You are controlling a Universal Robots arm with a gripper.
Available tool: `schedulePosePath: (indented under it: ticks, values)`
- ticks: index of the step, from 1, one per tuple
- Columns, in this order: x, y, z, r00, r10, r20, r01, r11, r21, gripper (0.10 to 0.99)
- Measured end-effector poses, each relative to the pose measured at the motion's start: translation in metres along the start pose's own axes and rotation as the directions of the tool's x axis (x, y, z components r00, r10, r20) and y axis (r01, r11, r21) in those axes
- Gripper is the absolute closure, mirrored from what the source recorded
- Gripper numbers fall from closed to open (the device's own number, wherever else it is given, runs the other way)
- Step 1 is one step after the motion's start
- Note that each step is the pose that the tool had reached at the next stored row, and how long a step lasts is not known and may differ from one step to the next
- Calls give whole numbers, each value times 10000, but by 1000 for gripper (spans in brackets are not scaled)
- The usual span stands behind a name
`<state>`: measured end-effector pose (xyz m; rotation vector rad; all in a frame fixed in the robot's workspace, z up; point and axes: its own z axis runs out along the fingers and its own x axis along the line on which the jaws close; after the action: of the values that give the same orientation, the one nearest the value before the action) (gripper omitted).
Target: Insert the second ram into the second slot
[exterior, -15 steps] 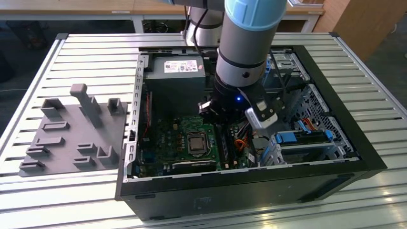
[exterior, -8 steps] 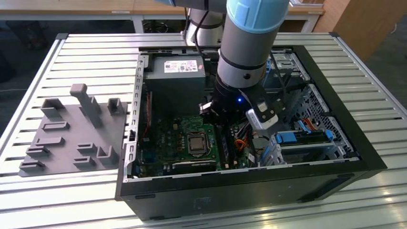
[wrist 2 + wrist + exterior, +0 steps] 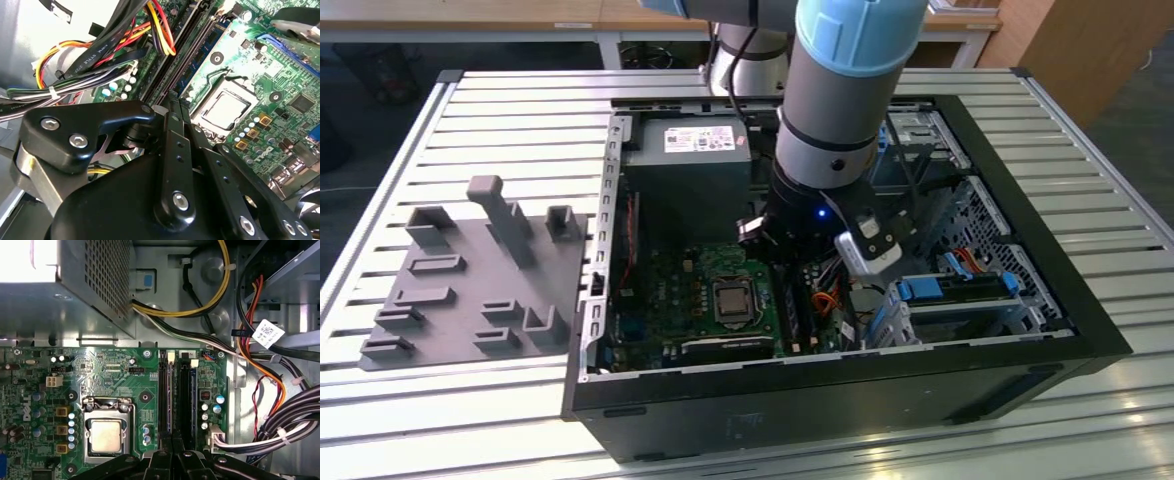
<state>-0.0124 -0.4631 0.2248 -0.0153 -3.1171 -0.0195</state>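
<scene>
My gripper (image 3: 790,252) is reached down inside the open computer case (image 3: 1067,300), just beside the processor socket (image 3: 731,300). In both wrist views its fingers (image 3: 165,462) stand together over the memory slots. The second ram (image 3: 170,400) shows as a thin edge running out from between the fingertips along the slot nearer the socket. It stands upright on the slot line, with a white clip (image 3: 171,356) at its far end. The neighbouring slot (image 3: 185,400) lies dark beside it. In the second wrist view the gripper (image 3: 176,111) sits on the same thin line (image 3: 192,57).
A metal power supply (image 3: 75,290) overhangs the board's far edge. Thick bundles of coloured cables (image 3: 100,55) (image 3: 285,425) crowd the side of the slots away from the socket (image 3: 105,436). Drive bays with blue latches (image 3: 961,290) fill the case's right. A grey fixture plate (image 3: 467,290) lies outside.
</scene>
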Motion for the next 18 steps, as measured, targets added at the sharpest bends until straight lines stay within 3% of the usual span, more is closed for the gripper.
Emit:
schedulePosePath:
  ticks: [9,18]
  values:
    - [-1,-1,38,10000,1,-46,-1,10000,2,969]
    - [0,0,8,10000,1,-68,-1,10000,8,969]
